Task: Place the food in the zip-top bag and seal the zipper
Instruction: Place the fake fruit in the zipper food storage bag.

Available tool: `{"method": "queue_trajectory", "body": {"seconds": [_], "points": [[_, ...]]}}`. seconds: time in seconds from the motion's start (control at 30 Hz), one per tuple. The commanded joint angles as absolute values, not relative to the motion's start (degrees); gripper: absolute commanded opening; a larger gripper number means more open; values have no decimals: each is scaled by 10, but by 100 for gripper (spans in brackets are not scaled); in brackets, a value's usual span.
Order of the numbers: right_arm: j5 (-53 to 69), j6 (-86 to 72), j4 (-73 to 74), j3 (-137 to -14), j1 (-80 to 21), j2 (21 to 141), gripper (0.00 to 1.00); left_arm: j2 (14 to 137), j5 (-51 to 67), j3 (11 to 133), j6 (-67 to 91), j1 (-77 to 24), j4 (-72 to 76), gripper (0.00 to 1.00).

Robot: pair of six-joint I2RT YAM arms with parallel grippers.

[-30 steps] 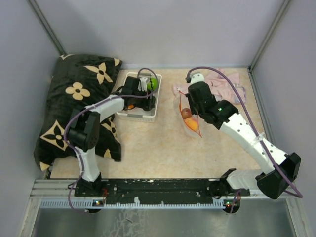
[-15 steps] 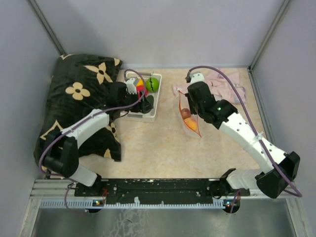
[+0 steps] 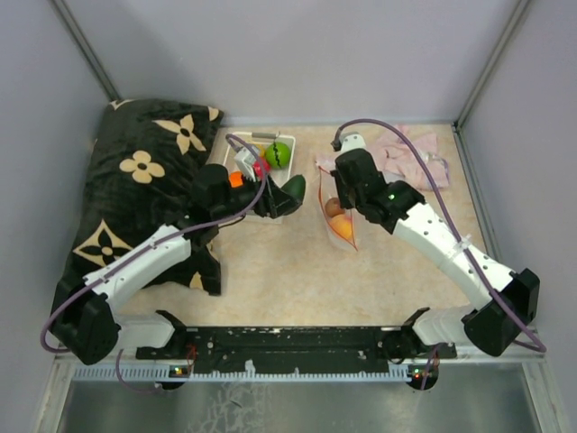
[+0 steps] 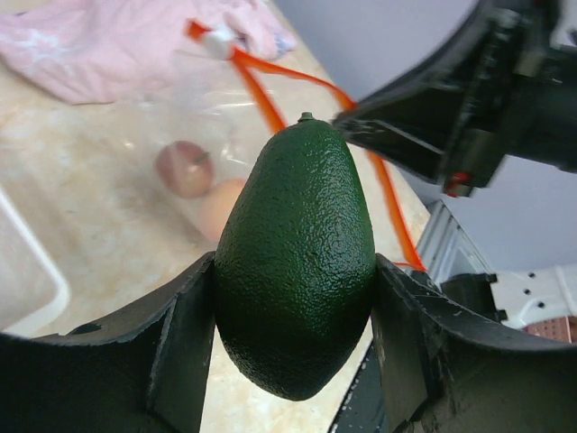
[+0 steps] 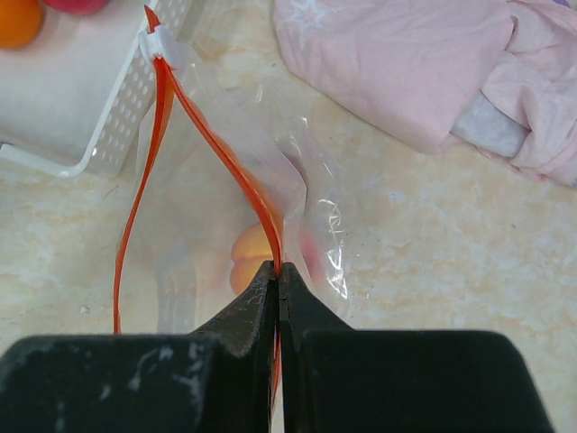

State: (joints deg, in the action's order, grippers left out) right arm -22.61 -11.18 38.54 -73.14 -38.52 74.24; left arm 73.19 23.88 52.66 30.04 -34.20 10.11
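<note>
In the left claw (image 4: 295,347), a dark green avocado (image 4: 295,262), gripped across its broad lower half by both fingers, stem end up in the wrist view and clear of the surface (image 3: 270,271). From above, held just at 3 o'clock of the white slotted basket (image 5: 117,113) and at 9 o'clock of the zip-top bag (image 3: 343,225), near the bag but not touching it.

Right claw (image 5: 278,278) clenched tight, pinching one side of the zipper (image 5: 221,153) partway along its length. Mouth of the bag gaping: two red-orange strips spread apart, joined at a white slider (image 5: 158,41) at 12 o'clock in the right wrist view, just beside the basket's corner. Inside the clear plastic, two pieces of food already: a peach-coloured one (image 4: 221,207) and a brownish-red one (image 4: 185,169), touching each other, low in the bag.

In the basket, more food: a bright green fruit (image 3: 278,153) at the 1 o'clock corner, a red piece (image 3: 262,168) just at its 7 o'clock, an orange piece (image 3: 236,179) farther toward 8 o'clock, partly hidden by the left arm.

Crumpled pink cloth (image 3: 410,153) on the surface at 1 o'clock of the bag. Black pillow (image 3: 135,180) with tan flower shapes at 9 o'clock of the basket, crossed by the left arm in the top view.
</note>
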Motion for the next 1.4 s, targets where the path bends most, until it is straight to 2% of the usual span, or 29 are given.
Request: {"method": "queue_trajectory", "body": {"seconds": [0.0,0.3,0.77,1.13,1.37], "points": [[-206,-132,338,-737,-396,745,0,711,229,529,317,-368,140,47],[-179,-163,307,-734,-406,766,0,720,200,532,343,-416,167,47],[-160,-208,268,-719,-416,768,0,762,146,494,448,-433,244,47],[-190,-207,266,-711,-416,727,0,794,97,491,428,-433,175,48],[-176,-209,255,-702,-416,725,0,816,88,523,407,-433,122,53]]}}
